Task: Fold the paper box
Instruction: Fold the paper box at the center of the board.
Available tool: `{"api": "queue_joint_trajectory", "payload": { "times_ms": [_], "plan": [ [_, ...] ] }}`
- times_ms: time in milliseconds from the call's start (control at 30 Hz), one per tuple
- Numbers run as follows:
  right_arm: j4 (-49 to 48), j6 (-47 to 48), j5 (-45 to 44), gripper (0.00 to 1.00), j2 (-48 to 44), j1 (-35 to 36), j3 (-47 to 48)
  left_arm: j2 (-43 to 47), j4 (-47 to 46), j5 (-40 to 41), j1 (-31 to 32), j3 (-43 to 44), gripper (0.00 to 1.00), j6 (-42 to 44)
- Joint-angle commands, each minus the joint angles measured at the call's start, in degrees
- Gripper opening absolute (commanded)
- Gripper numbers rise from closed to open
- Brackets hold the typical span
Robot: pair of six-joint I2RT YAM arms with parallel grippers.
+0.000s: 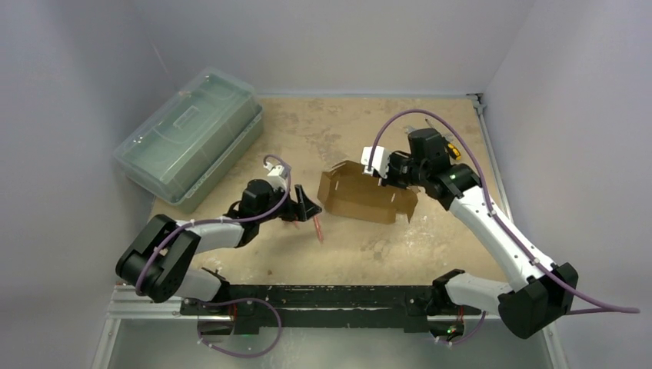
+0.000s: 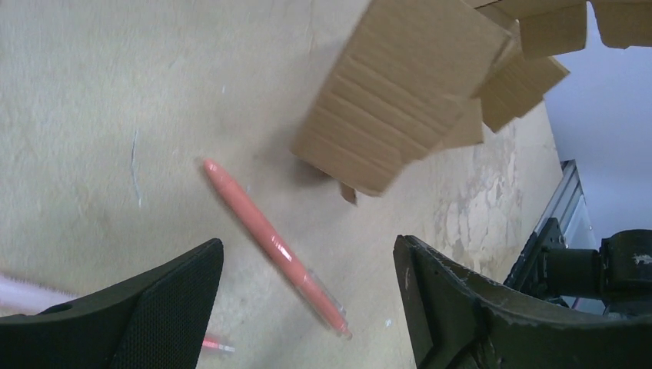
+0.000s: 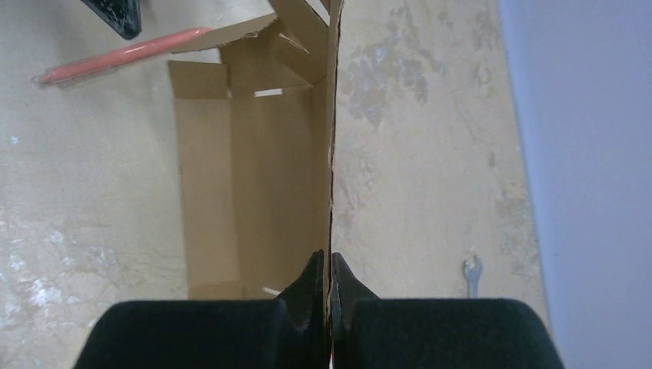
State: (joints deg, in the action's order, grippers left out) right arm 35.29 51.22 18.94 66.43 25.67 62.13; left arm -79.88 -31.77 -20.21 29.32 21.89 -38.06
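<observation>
Plastic comes first at the far left: a large translucent green plastic case (image 1: 188, 137) lies against the wall, lid closed, well apart from my work. It has no part in this job, I judge.

My left end effector (image 2: 307, 247) hovers low over the tabletop (image 1: 430, 123) with its fingers spread wide and nothing between them. A slim salmon-pink pen (image 2: 273, 246) lies flat on the surface beneath that gap, untouched. I read this pose as waiting for a side flap.

Just right of it, near the middle of the tabletop, stands the plain brown cardboard paper box (image 1: 365, 196). It is half formed, with its walls raised, its top open and loose flaps jutting at its ends. I cannot tell whether its base lies fully flat.

My right end effector (image 3: 329, 265) is pinched tight on the top edge of the box's far long wall. I judge that this holds the panel upright and steadies the carton while the other side gets folded.

Further right, a small metal wrench (image 3: 471, 270) lies near the wall.

The tabletop is pale tan board, scuffed and blotched with whitish worn patches. Plain grey-white walls (image 1: 569, 92) enclose it on three sides.
</observation>
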Motion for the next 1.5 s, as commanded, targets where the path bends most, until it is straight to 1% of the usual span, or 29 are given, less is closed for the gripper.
{"api": "queue_joint_trajectory", "payload": {
  "times_ms": [0, 167, 267, 333, 433, 633, 733, 933, 1033, 1167, 1467],
  "plan": [
    [-0.7, 2.3, 1.0, 0.0, 0.3, 0.3, 4.9, -2.1, -7.5, -1.3, -0.1, 4.5, 0.82, 4.2],
    [-1.0, 3.6, -0.2, 0.0, 0.6, 0.3, 6.1, -4.4, -16.8, -3.6, -0.1, 4.5, 0.82, 8.7],
    [-1.8, 5.1, -1.5, 0.0, 0.9, 0.2, 6.4, -4.3, -21.3, -1.9, -0.1, 3.6, 0.82, 13.5],
    [-3.0, 6.2, -2.9, 0.0, 1.4, 0.3, 6.1, -4.5, -22.3, 0.4, -0.1, 3.5, 0.82, 16.5],
    [-5.2, 7.3, -4.0, 0.0, 2.3, 0.2, 4.9, -5.4, -20.9, 2.8, -0.1, 4.6, 0.81, 18.1],
    [-5.8, 6.8, -2.2, 0.0, 1.9, 0.4, 2.3, -7.2, -20.6, 3.5, -0.1, 3.8, 0.8, 16.4],
    [-5.6, 6.3, -1.6, 0.0, 1.1, 0.6, 0.6, -9.0, -21.0, 2.6, -0.1, 3.6, 0.78, 13.2],
    [-5.2, 5.9, -0.6, 0.0, -0.1, 1.1, -2.3, -14.5, -27.6, 0.4, -0.2, 1.7, 0.74, 5.4],
    [-4.6, 5.7, 0.1, 0.0, -0.6, 1.3, -3.3, -15.3, -28.7, 0.5, -0.1, 0.7, 0.74, 4.4],
    [-3.5, 5.0, 1.0, 0.0, -1.3, 1.6, -3.8, -14.6, -28.0, 0.5, -0.1, 0.5, 0.74, 4.2],
    [-1.1, 2.9, 3.7, 0.0, -2.1, 1.8, -2.8, -14.4, -22.3, -0.2, -0.1, 3.2, 0.73, 4.5]
  ]
}}
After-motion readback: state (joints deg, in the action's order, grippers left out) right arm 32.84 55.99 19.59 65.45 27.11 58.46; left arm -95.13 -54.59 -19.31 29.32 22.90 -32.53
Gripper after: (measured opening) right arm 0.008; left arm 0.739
